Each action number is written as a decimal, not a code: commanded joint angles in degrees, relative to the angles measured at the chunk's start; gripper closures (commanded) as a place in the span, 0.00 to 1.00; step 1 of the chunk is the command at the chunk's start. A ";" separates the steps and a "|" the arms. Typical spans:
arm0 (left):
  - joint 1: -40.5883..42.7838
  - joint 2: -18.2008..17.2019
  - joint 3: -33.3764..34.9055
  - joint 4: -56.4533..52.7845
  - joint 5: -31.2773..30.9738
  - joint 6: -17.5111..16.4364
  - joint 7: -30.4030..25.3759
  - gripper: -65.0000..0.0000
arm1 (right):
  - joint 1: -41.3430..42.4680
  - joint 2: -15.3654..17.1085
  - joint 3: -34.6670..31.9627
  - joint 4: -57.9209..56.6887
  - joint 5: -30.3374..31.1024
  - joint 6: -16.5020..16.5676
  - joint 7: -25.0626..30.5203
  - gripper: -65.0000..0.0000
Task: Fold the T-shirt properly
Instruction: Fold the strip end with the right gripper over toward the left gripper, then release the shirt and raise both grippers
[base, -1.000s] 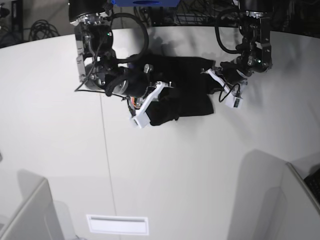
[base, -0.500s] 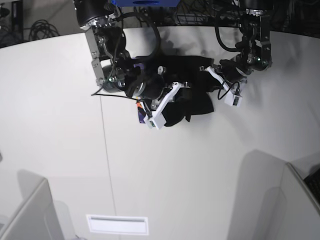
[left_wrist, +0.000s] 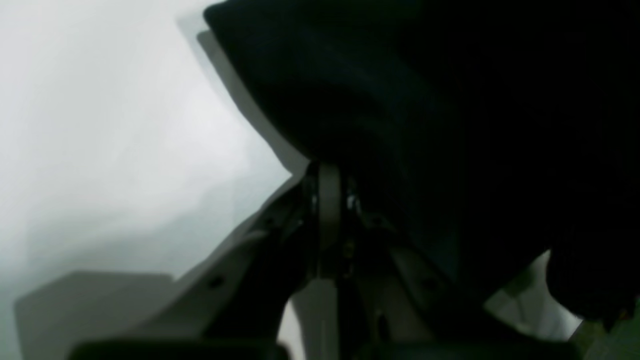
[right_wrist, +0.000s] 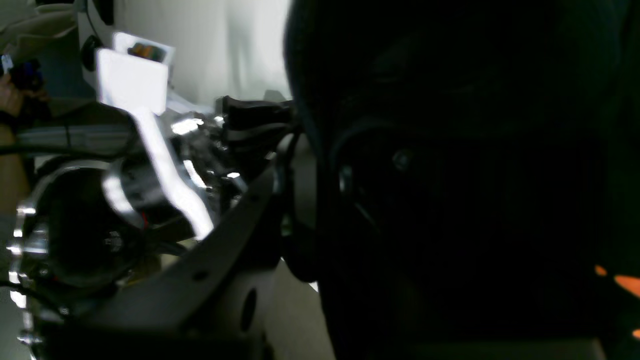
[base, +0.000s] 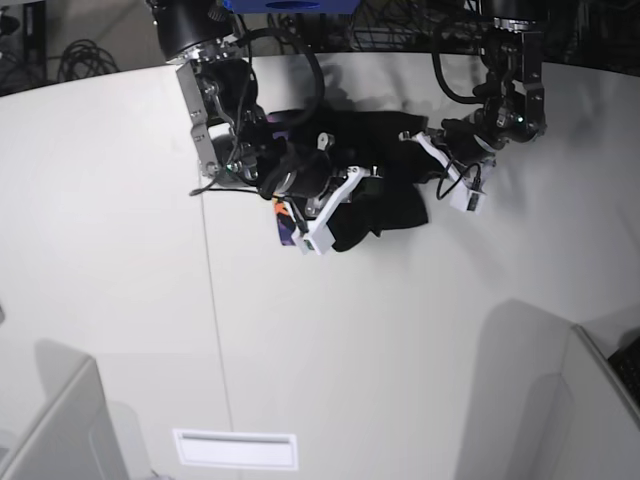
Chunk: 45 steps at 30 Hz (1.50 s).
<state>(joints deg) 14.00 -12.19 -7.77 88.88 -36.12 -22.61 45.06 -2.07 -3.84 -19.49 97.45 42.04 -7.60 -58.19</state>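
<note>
The T-shirt (base: 375, 195) is bunched into a dark bundle near the far edge of the tabletop (base: 400, 340), roughly midway along that edge. Its long axis runs side to side along the far edge, and it is spanned between the two arms. The right gripper (base: 318, 215) is over the middle of the bundle in the base view; its jaws are nearly closed and black cloth is pinched between them, with a scrap of purple and orange print showing beside it. In the right wrist view the cloth (right_wrist: 450, 175) fills most of the picture. The left gripper (base: 440, 175) is at the end on the right of the base view, closed fully on the cloth, which is seen draped over its jaws in the left wrist view (left_wrist: 425, 125).

The cloth is thus held by both grippers, and neither arm is nearer than the other. The next move is judged to depend on the right gripper opening while the left keeps its hold.

The tabletop is pale, smooth and bare toward the near edge, where ample room is left. A seam (base: 212, 330) runs from far to near on it.
</note>
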 joint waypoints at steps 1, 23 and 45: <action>0.55 -1.49 -0.36 0.13 2.84 1.64 2.90 1.00 | 1.05 -0.52 0.10 -0.26 1.08 0.43 0.48 1.00; 15.41 -6.58 -26.65 16.39 2.84 2.87 10.19 1.00 | 2.37 -2.01 -4.21 -1.23 0.73 0.43 0.57 0.48; 15.50 -7.55 -26.82 16.22 2.84 0.76 9.84 1.00 | 10.02 7.92 -16.78 14.24 0.64 -7.39 0.39 1.00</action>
<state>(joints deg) 29.34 -18.87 -34.15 104.29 -32.75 -21.98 55.94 6.92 5.54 -36.07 110.52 41.21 -15.25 -58.70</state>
